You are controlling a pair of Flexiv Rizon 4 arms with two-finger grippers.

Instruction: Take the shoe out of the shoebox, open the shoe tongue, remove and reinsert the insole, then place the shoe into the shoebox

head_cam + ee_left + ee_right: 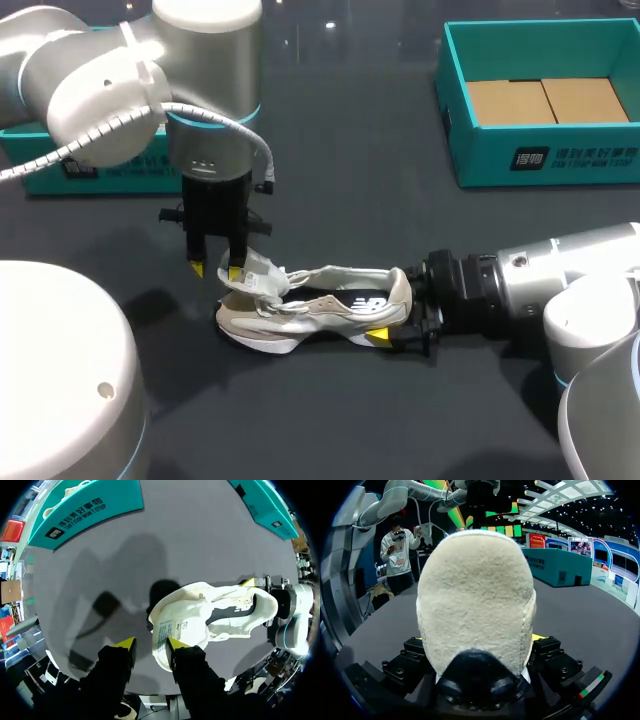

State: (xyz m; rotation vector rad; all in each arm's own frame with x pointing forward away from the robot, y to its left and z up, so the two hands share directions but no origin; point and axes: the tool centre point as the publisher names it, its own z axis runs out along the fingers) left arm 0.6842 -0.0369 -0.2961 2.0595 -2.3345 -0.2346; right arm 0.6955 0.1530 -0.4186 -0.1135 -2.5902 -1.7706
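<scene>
Shoe [310,312] lies outside the shoebox [540,160], around the middle of the dark table [350,220], with its toe toward the left edge and its heel toward the right edge. Your right gripper [395,312] comes in low from the right edge and pinches the heel, one finger on each side. In your right wrist view the pale heel [477,600] fills the space between the fingers. Your left gripper [215,268] hangs pointing straight down over the toe end with its fingers spread. One yellow tip rests against the raised tongue [258,275], and the other stands free just beside it. The shoebox sits open at the far right corner, well apart from the shoe, with brown cardboard [545,100] on its floor. A second teal box [100,170] lies toward the far left corner, behind your left arm.
</scene>
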